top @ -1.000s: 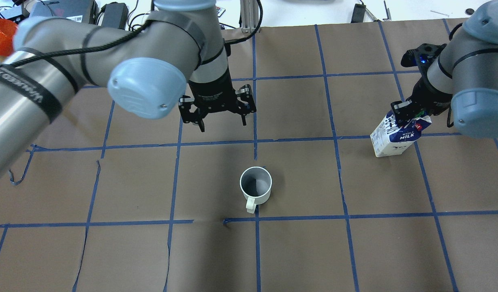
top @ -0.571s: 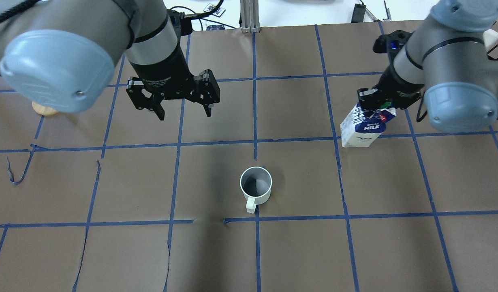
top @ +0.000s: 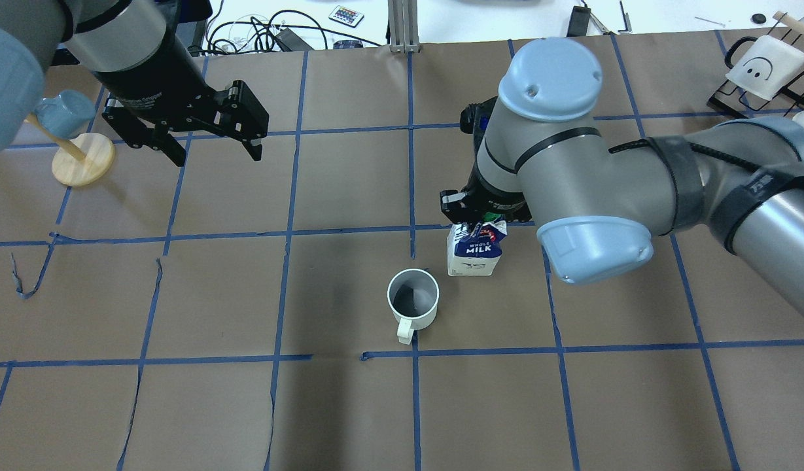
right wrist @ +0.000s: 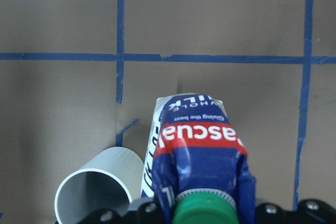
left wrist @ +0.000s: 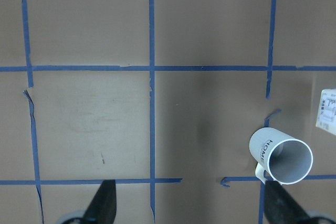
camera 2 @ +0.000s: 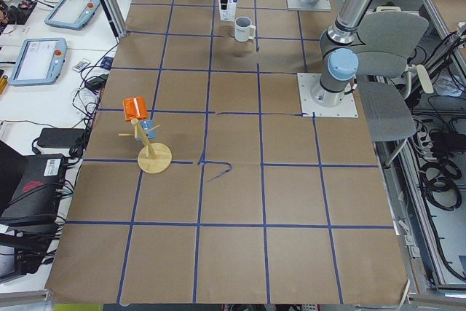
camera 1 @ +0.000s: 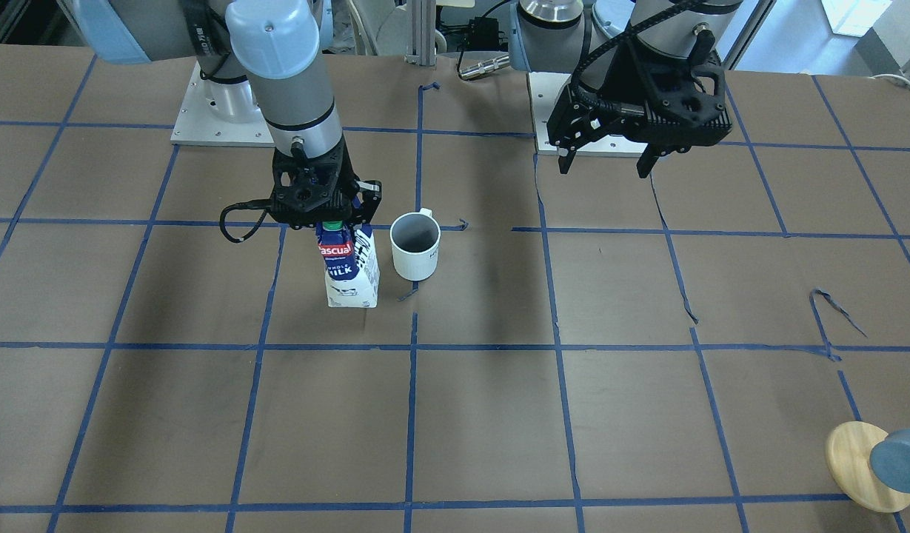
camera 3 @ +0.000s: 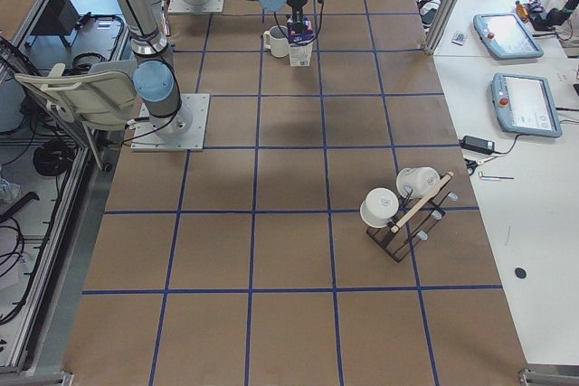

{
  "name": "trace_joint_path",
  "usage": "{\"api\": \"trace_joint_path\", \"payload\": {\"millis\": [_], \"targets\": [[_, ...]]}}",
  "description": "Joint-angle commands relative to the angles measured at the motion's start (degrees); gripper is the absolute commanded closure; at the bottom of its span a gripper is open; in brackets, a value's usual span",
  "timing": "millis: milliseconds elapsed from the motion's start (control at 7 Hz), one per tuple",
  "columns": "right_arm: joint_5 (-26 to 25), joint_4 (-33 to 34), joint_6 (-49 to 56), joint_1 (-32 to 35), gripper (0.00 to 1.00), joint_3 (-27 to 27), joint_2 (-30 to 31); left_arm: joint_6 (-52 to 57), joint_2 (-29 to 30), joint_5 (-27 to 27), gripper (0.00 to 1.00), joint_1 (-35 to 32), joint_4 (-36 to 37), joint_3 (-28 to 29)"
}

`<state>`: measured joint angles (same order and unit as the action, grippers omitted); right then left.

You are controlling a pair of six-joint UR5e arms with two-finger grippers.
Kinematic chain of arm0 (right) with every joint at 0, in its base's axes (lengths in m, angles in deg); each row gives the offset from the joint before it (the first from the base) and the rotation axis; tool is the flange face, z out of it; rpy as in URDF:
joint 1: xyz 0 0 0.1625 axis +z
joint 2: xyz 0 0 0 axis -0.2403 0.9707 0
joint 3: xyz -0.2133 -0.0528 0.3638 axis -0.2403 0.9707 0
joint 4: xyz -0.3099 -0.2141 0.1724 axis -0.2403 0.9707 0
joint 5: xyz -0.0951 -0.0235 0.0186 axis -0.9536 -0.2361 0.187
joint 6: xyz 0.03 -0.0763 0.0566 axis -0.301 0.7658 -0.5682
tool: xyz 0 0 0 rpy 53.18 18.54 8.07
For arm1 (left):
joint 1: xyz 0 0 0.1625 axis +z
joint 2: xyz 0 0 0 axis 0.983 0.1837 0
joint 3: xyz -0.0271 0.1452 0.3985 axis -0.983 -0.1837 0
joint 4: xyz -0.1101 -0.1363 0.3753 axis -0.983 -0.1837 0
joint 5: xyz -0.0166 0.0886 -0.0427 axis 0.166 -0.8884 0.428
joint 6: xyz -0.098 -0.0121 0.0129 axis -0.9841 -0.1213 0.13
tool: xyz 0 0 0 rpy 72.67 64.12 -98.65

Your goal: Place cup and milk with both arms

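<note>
Brown and blue-gridded, the table (top: 179, 405) has the milk (top: 473, 254) upright just above it, near its middle, just right of the cup (top: 413, 299) and apart from it, its top clenched in the right gripper (top: 481, 210). Far left, the left gripper (top: 216, 156) hangs spread and empty. Placing the milk looks in hand; next the jaws should release once its base is surely down

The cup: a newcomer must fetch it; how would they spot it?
On the brown table with a blue tape grid, look near the middle, beside the blue-and-white milk carton in the right claw. The cup is the white handled mug upright on the paper, shorter than the carton.
</note>
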<state>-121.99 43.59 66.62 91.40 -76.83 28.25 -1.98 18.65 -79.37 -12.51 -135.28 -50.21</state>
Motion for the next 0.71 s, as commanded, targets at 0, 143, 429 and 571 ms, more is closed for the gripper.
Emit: {"api": "trace_joint_path", "payload": {"millis": [0,143,429,571], "targets": [[-0.18,7.97,-2.65,1.57,0.66,-5.50,-0.27,1.46,-0.25,-0.16,0.00,0.43,0.10,-0.23],[-0.27,8.19,-1.78,1.57,0.66,-5.87,0.08,4.34,-0.34,-0.16,0.00,0.43,0.10,-0.31],[-0.36,7.49,-0.99,2.18,0.66,-5.97,0.52,4.54,-0.34,-0.25,0.00,0.52,0.10,-0.31],[-0.36,7.14,-1.16,2.80,0.65,-5.97,0.69,4.54,-0.34,-0.17,0.00,0.43,0.10,-0.31]]}}
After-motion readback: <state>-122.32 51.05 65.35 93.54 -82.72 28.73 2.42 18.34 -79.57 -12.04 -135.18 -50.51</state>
